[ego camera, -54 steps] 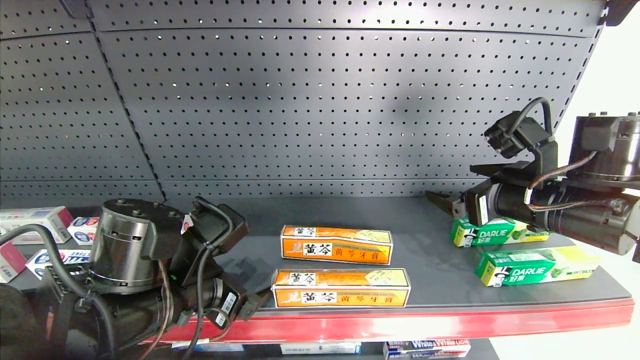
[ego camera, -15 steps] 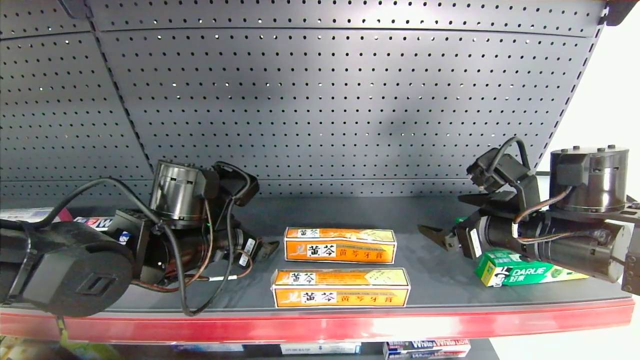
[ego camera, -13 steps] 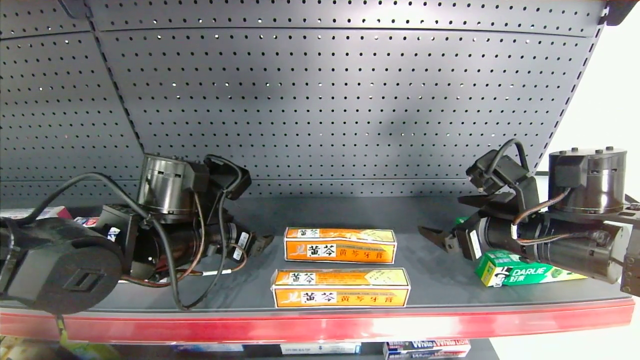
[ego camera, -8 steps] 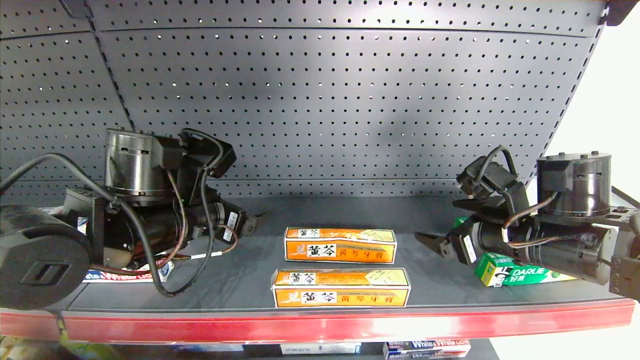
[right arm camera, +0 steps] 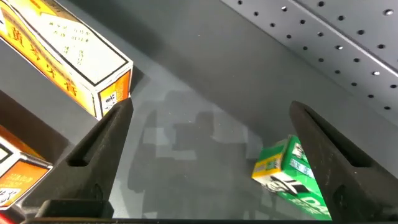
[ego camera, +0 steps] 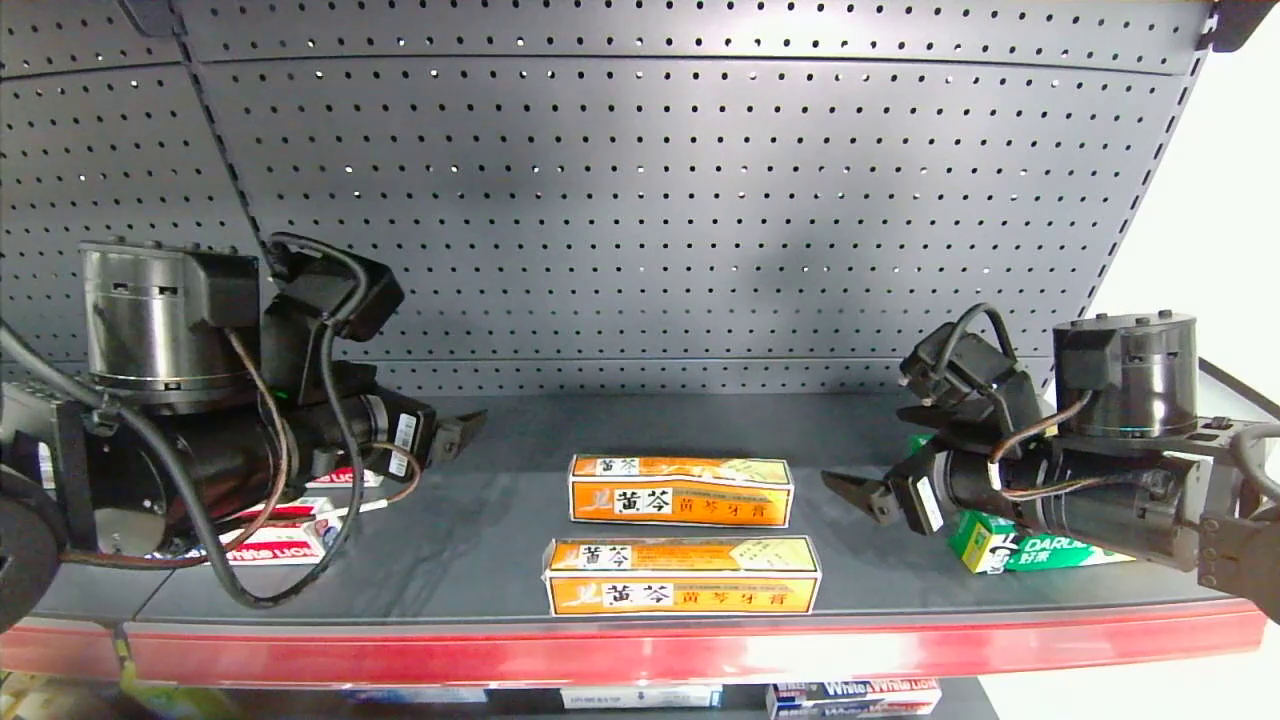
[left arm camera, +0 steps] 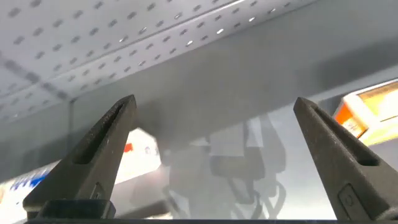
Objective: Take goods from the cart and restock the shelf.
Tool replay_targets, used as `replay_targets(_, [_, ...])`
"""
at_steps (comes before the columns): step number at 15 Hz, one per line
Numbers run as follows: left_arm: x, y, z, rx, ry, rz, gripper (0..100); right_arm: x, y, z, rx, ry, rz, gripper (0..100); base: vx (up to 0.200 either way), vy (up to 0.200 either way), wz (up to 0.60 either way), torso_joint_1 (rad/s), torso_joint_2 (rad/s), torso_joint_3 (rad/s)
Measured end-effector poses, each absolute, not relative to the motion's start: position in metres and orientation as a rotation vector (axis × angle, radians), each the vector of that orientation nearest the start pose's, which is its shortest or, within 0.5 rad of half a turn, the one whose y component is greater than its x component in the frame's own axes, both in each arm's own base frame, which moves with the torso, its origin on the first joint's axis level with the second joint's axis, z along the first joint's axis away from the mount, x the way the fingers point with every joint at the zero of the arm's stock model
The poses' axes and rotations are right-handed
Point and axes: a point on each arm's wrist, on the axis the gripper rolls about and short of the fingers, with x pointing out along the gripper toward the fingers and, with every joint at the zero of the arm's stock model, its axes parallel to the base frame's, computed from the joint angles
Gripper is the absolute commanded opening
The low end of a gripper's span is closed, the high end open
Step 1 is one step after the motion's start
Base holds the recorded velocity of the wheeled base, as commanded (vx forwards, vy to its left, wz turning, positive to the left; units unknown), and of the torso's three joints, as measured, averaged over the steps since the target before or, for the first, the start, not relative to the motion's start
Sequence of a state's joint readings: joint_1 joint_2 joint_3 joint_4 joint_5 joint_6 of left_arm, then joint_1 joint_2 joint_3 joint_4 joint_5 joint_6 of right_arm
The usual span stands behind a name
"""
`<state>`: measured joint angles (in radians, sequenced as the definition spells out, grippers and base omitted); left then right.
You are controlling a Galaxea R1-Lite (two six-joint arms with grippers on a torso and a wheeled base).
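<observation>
Shelf [ego camera: 480, 540] deck is dark grey w/ a red front lip [ego camera: 700, 650] and a pegboard back [ego camera: 640, 200]; goods lie flat on it. Mid-deck, two orange boxes sit parallel to the lip: rear orange box [ego camera: 680, 490] just behind front orange box [ego camera: 682, 576], narrow gap btwn them. Left gripper [ego camera: 468, 424] hangs over the deck on the left, nearer the back, fingers pointing twd the robot's right, beside the rear orange box but not touching it. In the left wrist view its claw [left arm camera: 214, 101] is spread wide w/ nothing btwn the fingers, bare deck beyond, an orange box end [left arm camera: 367, 112] at one edge and a white box [left arm camera: 140, 152] at the other. White boxes [ego camera: 285, 540] w/ red and blue print lie under the left arm. Right gripper [ego camera: 840, 485] hangs over the right part of the deck, pointing twd the orange boxes, apart from them. In the right wrist view it is also spread wide [right arm camera: 211, 106] and holds nothing; beyond it are an orange box [right arm camera: 68, 43] and a green box end [right arm camera: 292, 171]. Green box [ego camera: 1000, 550] lies under the right arm near the lip, partly hidden
</observation>
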<state>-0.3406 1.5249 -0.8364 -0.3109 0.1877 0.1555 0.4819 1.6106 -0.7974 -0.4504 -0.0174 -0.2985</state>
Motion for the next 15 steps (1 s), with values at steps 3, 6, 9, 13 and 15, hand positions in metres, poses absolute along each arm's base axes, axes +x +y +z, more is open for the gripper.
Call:
replay_targets(3, [0.241, -0.071, 0.212, 0.243, 0.343, -0.142, 100, 0.257, 0.134, 0.185, -0.383, 0.293, 0.509, 100, 0.000, 0.000, 0.00, 0.000, 0.00, 0.000])
replay_targets(6, [0.236, -0.062, 0.218, 0.233, 0.324, -0.114, 100, 0.262, 0.139, 0.180, -0.389, 0.307, 0.522, 100, 0.000, 0.000, 0.00, 0.000, 0.00, 0.000])
replay_targets(9, [0.235, -0.057, 0.220, 0.227, 0.317, -0.097, 100, 0.266, 0.142, 0.176, -0.393, 0.319, 0.526, 100, 0.000, 0.000, 0.00, 0.000, 0.00, 0.000])
replay_targets(13, [0.234, -0.056, 0.221, 0.226, 0.314, -0.093, 100, 0.272, 0.146, 0.175, -0.393, 0.321, 0.527, 100, 0.000, 0.000, 0.00, 0.000, 0.00, 0.000])
replay_targets(15, [0.234, -0.056, 0.220, 0.226, 0.315, -0.094, 100, 0.276, 0.148, 0.174, -0.392, 0.319, 0.528, 100, 0.000, 0.000, 0.00, 0.000, 0.00, 0.000])
